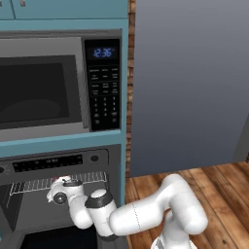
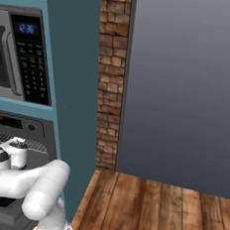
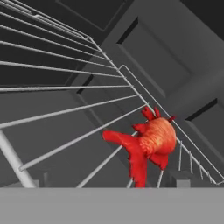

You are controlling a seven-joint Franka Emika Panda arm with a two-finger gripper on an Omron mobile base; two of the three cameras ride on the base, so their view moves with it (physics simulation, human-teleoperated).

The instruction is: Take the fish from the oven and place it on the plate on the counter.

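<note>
One view shows fish [image 3: 146,142] on wire rack [image 3: 65,92].

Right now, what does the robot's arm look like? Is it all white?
Mostly white. The arm is made of smooth, rounded, tube-shaped pieces, like fat sausages joined together. Dark grey rings and caps sit at the joints. The hand end is white with dark round spots. No cables or stickers show.

Flat, even, slightly soft rendering
</note>
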